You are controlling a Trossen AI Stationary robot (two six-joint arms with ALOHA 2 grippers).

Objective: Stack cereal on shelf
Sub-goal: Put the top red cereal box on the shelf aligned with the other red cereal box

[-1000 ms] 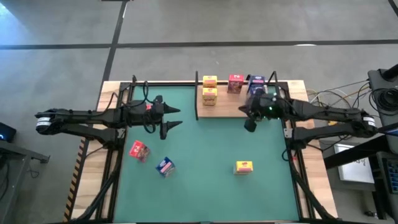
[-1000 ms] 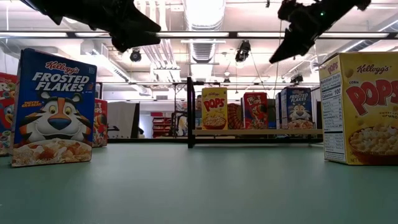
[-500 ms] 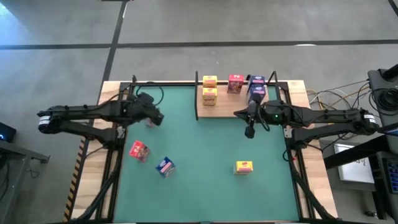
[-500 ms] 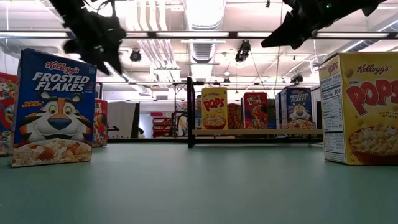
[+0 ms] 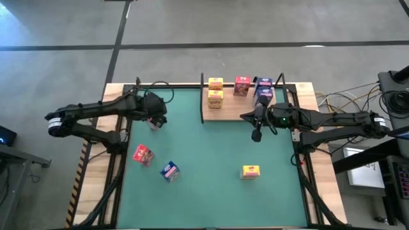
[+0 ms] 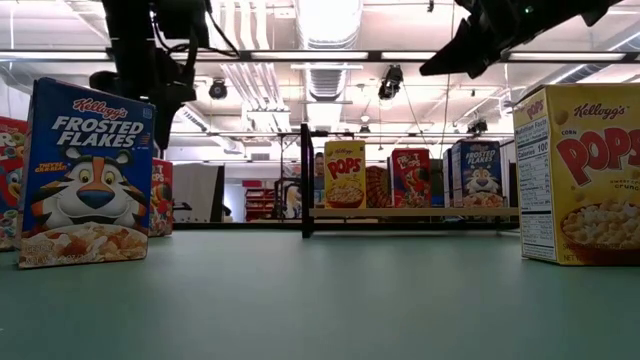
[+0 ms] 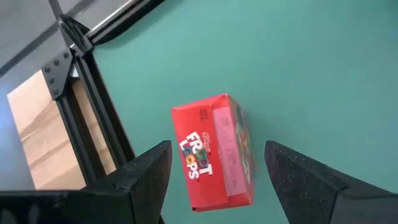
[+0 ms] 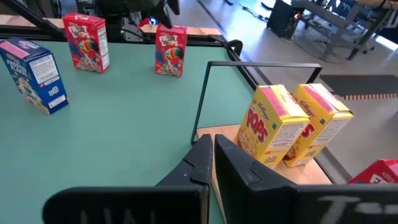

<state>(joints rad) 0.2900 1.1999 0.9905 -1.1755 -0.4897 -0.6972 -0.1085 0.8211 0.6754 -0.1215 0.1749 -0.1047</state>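
My left gripper (image 7: pixel 217 155) is open and points down over a red cereal box (image 7: pixel 214 152) that stands upright on the green mat; one finger stands on each side of it, apart from it. In the high view this gripper (image 5: pixel 153 119) is at the mat's left far part. My right gripper (image 5: pixel 257 131) is shut and empty, hovering beside the shelf's (image 5: pixel 233 110) near edge. On the wood board stand two yellow boxes (image 8: pixel 273 127), a red one (image 5: pixel 241 85) and two blue ones (image 5: pixel 263 89). Another red box (image 5: pixel 143 154), a blue box (image 5: pixel 169 171) and a yellow box (image 5: pixel 250 171) stand on the mat.
The shelf's thin black post (image 5: pixel 202 99) rises at its left end, close to the yellow boxes. The black table frame (image 7: pixel 93 118) runs along the mat's left edge near my left gripper. Open green mat (image 5: pixel 211 153) lies between the arms.
My left gripper has drawn back toward the table's left edge and tipped from pointing level toward the right to pointing down over the red box; it stayed open. My right gripper shifted a little off the shelf toward the mat, then held still.
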